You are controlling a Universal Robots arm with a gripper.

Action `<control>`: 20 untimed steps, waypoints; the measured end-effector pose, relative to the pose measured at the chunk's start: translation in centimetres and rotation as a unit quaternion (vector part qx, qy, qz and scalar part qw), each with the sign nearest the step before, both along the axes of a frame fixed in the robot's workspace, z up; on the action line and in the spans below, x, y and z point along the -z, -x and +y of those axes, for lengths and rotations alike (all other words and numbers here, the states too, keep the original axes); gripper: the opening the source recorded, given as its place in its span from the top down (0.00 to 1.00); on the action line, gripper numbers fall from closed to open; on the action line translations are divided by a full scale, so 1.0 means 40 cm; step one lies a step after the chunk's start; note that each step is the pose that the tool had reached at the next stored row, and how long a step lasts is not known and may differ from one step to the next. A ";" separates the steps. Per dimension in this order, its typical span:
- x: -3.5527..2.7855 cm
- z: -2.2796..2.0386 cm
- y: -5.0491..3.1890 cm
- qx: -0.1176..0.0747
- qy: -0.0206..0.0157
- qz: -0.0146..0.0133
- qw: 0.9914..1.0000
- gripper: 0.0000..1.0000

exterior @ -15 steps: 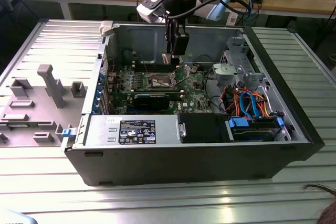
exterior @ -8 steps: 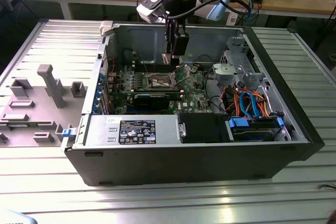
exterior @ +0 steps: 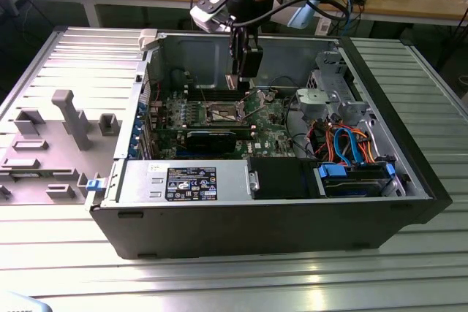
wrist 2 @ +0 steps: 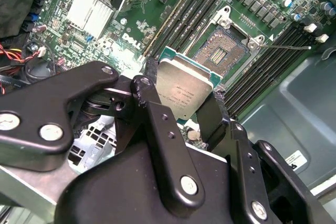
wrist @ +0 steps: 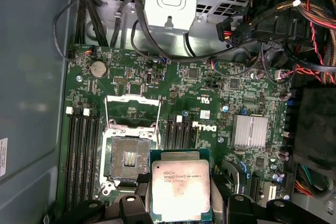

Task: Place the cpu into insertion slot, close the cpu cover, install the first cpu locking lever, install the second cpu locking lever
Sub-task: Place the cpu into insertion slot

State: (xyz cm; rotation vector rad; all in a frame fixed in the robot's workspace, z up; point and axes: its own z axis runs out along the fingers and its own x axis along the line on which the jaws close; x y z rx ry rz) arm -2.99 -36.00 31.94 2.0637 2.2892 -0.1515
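In the exterior view, one gripper [exterior: 235,84] hangs inside the open computer case [exterior: 292,206], and the single insertion slot [exterior: 221,113] lies at about seven o'clock, just below it. In the second wrist view, its two fingers [wrist 2: 157,124] clench one cpu [wrist 2: 184,90] by opposite edges, above the board and near the bare insertion slot [wrist 2: 220,53]. In the first wrist view, the cpu [wrist: 180,190] hovers beside the insertion slot [wrist: 127,158], whose one cpu cover [wrist: 131,98] stands open.
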 end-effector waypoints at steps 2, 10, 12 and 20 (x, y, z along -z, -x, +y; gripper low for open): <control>0.001 0.000 0.000 0.005 -0.002 0.000 1.000 0.45; 0.000 0.000 0.000 0.027 -0.033 0.000 0.999 0.45; 0.000 0.000 0.000 0.027 -0.033 0.000 0.999 0.45; 0.003 0.000 0.002 0.027 -0.033 0.000 0.999 0.45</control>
